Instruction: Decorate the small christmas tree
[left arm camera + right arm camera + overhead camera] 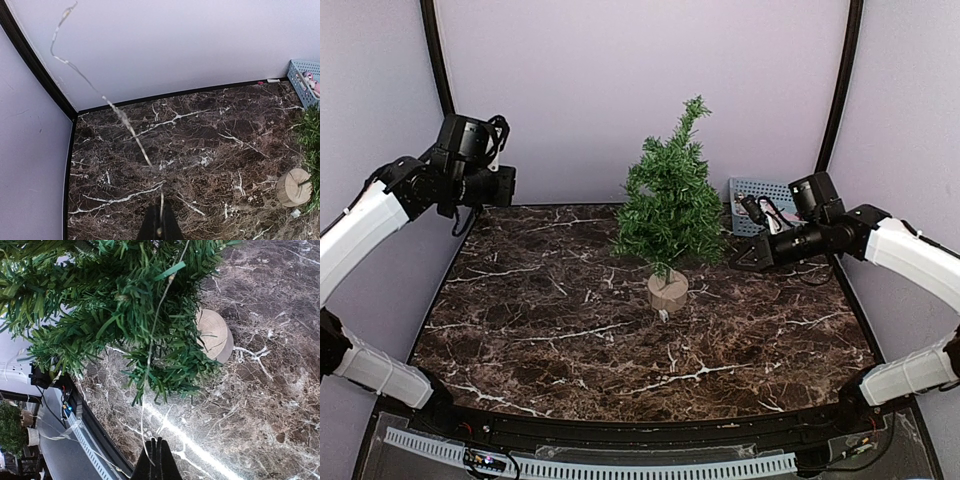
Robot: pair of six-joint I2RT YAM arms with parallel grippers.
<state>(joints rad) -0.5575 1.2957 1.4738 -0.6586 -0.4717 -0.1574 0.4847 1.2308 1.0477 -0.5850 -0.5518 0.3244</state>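
Observation:
The small christmas tree point(670, 205) stands mid-table on its round wooden disc base point(667, 290). In the right wrist view its green branches point(115, 305) fill the top and the base point(216, 335) shows beside them. My right gripper point(157, 462) is shut on a thin pale wire point(149, 355) that runs up into the branches; the gripper point(740, 260) hovers just right of the tree. My left gripper point(510, 185) is raised at the far left. In its wrist view the left gripper point(160, 231) is shut on a thin beaded wire point(122, 117) that trails up toward the back wall.
A blue perforated basket point(752, 195) holding small items sits at the back right against the wall, behind my right arm; its corner point(305, 80) shows in the left wrist view. Dark marble tabletop point(550, 320) is ringed by grey walls.

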